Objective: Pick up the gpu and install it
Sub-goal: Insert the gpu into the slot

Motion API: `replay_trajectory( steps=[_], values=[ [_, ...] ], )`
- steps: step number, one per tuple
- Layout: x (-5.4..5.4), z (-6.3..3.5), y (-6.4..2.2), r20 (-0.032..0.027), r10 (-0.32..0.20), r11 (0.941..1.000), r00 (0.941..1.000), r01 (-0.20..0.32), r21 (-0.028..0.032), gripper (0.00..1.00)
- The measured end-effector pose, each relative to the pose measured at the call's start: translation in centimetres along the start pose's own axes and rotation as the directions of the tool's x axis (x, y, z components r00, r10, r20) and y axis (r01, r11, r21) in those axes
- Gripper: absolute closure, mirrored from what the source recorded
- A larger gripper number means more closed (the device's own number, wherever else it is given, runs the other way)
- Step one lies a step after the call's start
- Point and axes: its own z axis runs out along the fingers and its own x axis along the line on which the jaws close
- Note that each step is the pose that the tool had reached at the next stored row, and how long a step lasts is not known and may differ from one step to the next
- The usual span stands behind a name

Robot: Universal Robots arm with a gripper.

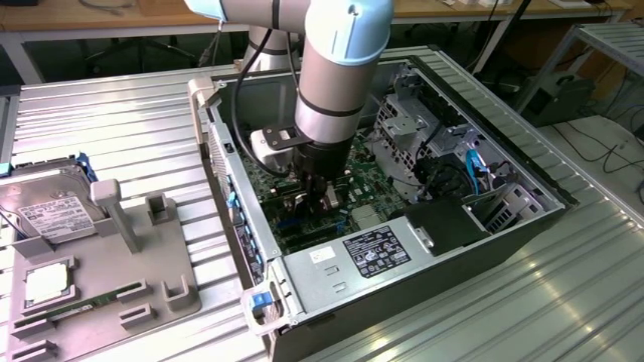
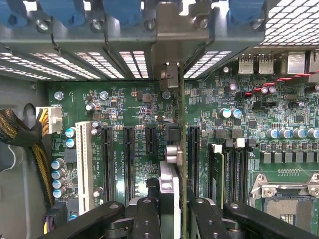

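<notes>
The gpu (image 2: 180, 114) shows edge-on as a thin card standing upright over the green motherboard (image 2: 134, 104), close beside a long black slot (image 2: 193, 149). Its silvery end bracket (image 2: 169, 55) reaches the slotted rear wall of the case. My gripper (image 2: 172, 201) is shut on the card, with one black finger (image 2: 147, 214) on each side of it. Whether the card's edge sits in the slot cannot be told. In the exterior view my gripper (image 1: 320, 197) reaches straight down inside the open computer case (image 1: 241, 249), low over the board.
More black slots (image 2: 128, 159) and a white slot (image 2: 83, 164) lie beside the card. Memory slots (image 2: 234, 169) and the processor socket (image 2: 291, 204) are on its other side. At the exterior view's left, a grey fixture (image 1: 111, 279) holds a hard drive (image 1: 45, 207) and a memory stick (image 1: 86, 308).
</notes>
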Motion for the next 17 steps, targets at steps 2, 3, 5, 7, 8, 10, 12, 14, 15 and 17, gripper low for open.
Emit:
replay_trajectory(
  steps=[2,3,5,7,8,10,12,14,15,17],
  values=[
    [0.00,0.09,0.00,0.0000,0.000,1.0000,1.0000,0.000,0.0002,0.72],
    [0.01,0.20,0.00,-0.0004,0.000,1.0000,1.0000,0.000,0.0000,0.72],
    [0.01,0.52,-0.01,-0.0001,0.000,1.0000,1.0000,0.000,0.0002,0.72],
    [0.01,0.54,0.00,0.0001,0.000,1.0000,1.0000,0.000,0.0001,0.72],
    [0.01,0.54,0.00,0.0002,0.000,1.0000,1.0000,0.000,0.0002,0.72],
    [0.01,0.54,0.00,0.0002,0.000,1.0000,1.0000,0.000,0.0002,0.72],
    [0.01,0.54,0.00,0.0003,0.000,1.0000,1.0000,0.000,0.0003,0.72],
    [-0.04,0.66,0.01,0.0075,0.001,1.0000,1.0000,-0.001,0.0010,0.72],
    [-0.02,0.61,0.01,0.0054,0.001,1.0000,1.0000,-0.001,0.0013,0.71],
    [0.01,0.30,0.00,0.0036,0.000,1.0000,1.0000,0.000,0.0008,0.65]
  ],
)
